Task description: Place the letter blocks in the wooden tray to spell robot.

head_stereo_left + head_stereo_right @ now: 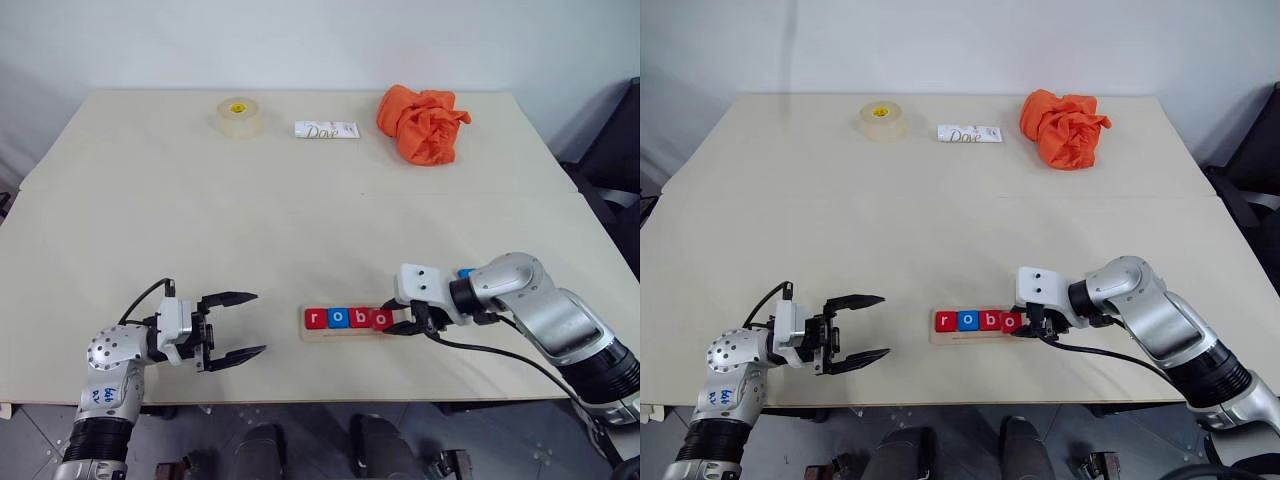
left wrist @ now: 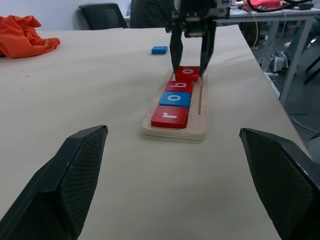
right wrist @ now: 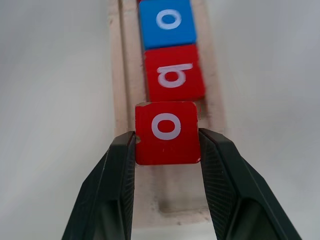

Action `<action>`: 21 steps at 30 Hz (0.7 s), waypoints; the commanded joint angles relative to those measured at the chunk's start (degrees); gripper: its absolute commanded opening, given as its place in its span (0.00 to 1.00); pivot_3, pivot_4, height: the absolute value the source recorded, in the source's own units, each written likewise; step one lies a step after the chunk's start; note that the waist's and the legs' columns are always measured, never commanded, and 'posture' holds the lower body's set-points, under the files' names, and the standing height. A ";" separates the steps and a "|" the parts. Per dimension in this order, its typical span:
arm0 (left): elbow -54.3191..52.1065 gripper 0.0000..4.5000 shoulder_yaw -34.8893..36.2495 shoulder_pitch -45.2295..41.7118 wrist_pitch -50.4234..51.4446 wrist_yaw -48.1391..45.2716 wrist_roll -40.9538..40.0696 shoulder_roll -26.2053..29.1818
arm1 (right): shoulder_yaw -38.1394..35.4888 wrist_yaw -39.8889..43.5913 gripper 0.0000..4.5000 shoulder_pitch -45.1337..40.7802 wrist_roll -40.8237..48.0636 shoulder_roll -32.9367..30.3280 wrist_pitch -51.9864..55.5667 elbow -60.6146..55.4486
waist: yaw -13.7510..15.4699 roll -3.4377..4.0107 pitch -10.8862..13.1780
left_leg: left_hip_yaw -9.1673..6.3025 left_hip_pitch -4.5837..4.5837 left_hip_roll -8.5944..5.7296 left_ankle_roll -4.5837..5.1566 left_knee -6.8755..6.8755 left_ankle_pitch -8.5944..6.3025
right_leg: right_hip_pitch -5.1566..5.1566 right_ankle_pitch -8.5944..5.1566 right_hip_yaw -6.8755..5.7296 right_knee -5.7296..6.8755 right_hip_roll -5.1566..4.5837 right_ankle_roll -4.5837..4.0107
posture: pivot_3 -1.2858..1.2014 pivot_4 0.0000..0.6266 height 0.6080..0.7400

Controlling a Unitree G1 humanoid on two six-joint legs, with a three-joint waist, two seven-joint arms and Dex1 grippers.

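1. While the tray at six o'clock on the table awaits its fourth letter, the right gripper grasps the red o, apparently to seat it beside b.
2. Tray holds r, blue o, b.
3. A spare blue block lies well apart.
4. The left gripper hangs released, empty.

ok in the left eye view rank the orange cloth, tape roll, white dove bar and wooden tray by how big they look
1. Crumpled orange cloth, clearly largest.
2. Pale wooden tray, a long strip, though nearer the camera.
3 and 4. Round clear tape roll and white Dove bar look about alike; not ranked.
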 commanded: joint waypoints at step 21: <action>-1.10 1.00 0.45 -0.06 -0.86 1.06 -0.71 0.10 | -2.33 0.98 0.77 -1.86 -0.88 1.85 -0.62 -0.37 | 0.01 0.00 0.00 | 0.00 0.00 0.00 0.00 0.01 0.00 | 0.00 0.00 0.00 0.01 0.00 0.00 | 0.52 0.24 1.00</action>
